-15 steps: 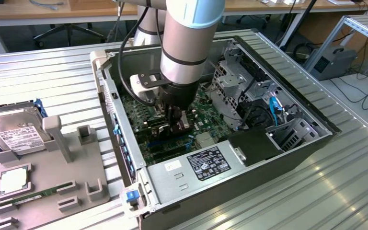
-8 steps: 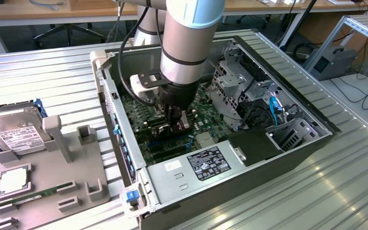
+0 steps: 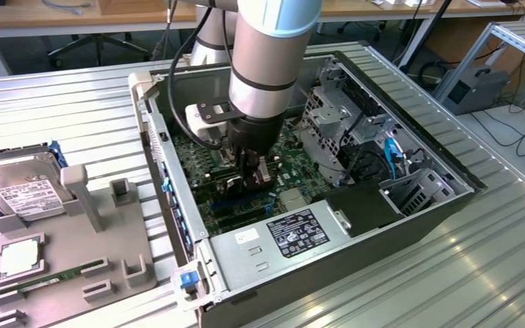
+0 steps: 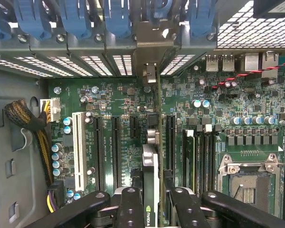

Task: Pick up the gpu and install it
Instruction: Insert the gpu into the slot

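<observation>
The gpu [image 4: 151, 156] stands on edge over the green motherboard [image 4: 123, 99], a thin green card seen from its top rim, in line with the black expansion slots [image 4: 99, 152]. Its metal end bracket [image 4: 149, 73] reaches the case's rear slot openings. My gripper [image 4: 152, 206] is shut on the card, with a black finger [image 4: 130, 204] pressed on each side. In the exterior view the gripper [image 3: 249, 176] is deep inside the open computer case [image 3: 445, 198], holding the dark card [image 3: 244, 186] just above the board. I cannot tell whether the card sits in a slot.
A row of blue slot latches [image 4: 71, 19] lines the case's rear wall. A braided cable bundle [image 4: 31, 123], a white slot [image 4: 78, 147] and the CPU socket [image 4: 249, 180] surround the card. Outside the case a hard drive [image 3: 21, 188] and memory stick [image 3: 39, 281] rest on a grey fixture [image 3: 71, 253].
</observation>
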Available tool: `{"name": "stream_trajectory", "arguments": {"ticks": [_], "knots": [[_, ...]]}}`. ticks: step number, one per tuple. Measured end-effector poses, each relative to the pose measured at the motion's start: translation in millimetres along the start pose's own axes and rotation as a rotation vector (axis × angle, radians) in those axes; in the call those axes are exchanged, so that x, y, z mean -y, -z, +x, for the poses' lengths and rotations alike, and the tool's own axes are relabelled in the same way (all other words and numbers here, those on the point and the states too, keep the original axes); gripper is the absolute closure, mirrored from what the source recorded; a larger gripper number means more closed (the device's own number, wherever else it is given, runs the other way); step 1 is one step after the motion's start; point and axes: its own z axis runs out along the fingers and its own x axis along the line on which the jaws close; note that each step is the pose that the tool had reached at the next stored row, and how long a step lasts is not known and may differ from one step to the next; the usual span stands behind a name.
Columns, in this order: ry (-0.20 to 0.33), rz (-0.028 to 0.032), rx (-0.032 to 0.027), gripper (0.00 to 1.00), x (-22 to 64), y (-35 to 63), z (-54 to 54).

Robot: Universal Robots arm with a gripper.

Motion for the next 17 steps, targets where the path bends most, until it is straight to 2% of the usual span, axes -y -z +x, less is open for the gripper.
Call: {"name": "stream_trajectory", "arguments": {"ticks": [17], "knots": [[-0.01,0.0,-0.0004,0.73,-3.0,-2.9,0.2]]}}
